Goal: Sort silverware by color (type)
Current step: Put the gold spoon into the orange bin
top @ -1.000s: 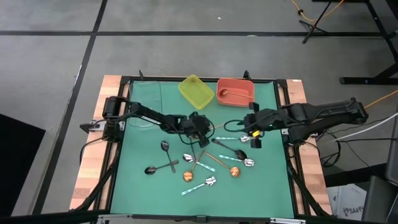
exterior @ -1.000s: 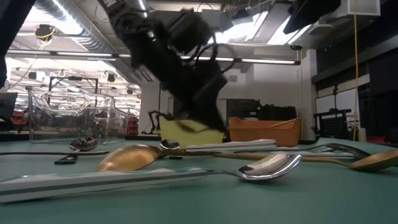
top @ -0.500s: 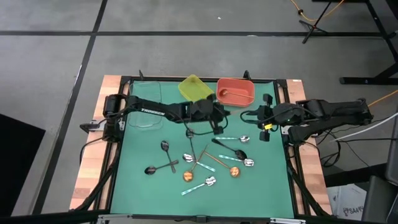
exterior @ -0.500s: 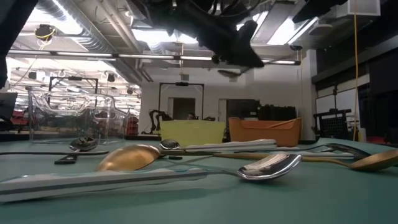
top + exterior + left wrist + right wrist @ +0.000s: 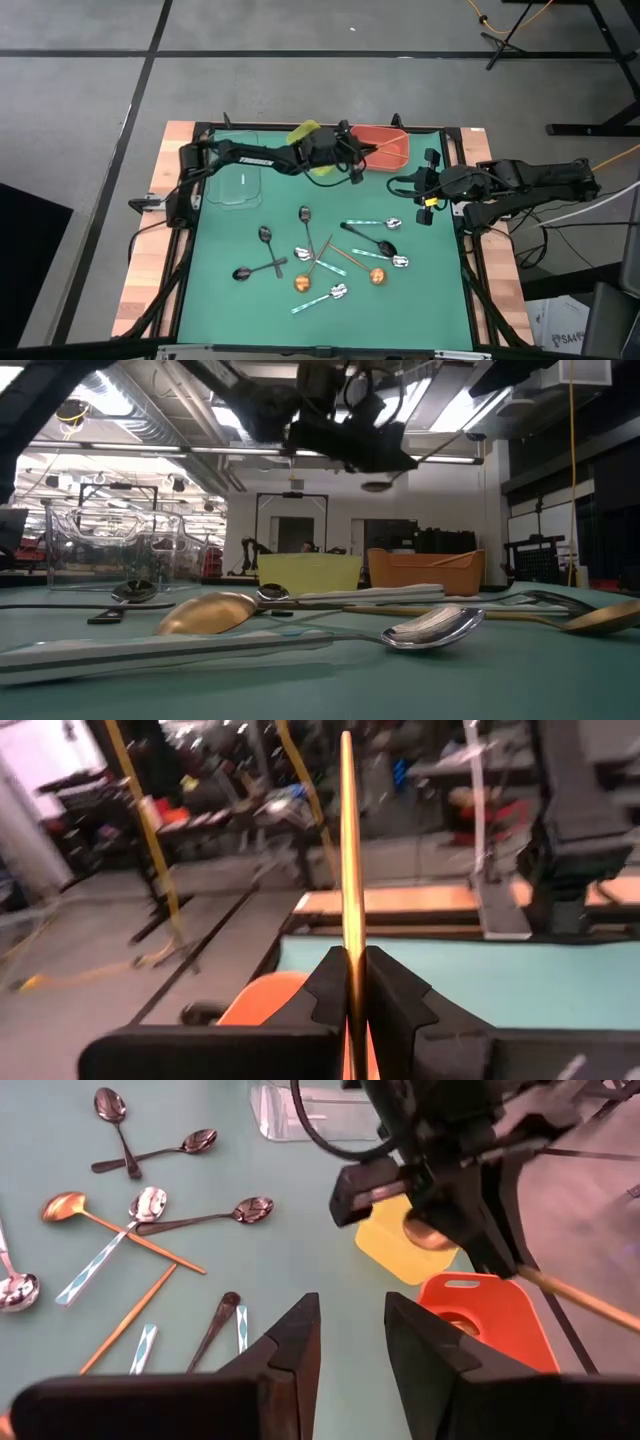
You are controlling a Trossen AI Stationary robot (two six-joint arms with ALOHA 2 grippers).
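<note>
High view: left pincer [image 5: 357, 168] w/ copper-gold spoon [image 5: 378, 152] above orange bin [image 5: 398, 146].

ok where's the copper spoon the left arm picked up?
In the high view the copper spoon is pinched in the left gripper at the table's far edge, its handle reaching out over the orange bin, beside the yellow bin.

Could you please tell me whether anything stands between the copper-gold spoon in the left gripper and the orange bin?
Nothing visible does. The left gripper, shut on the slim copper-gold spoon, hangs above the orange bin's left side, and the spoon's handle already reaches over the orange bin.
</note>
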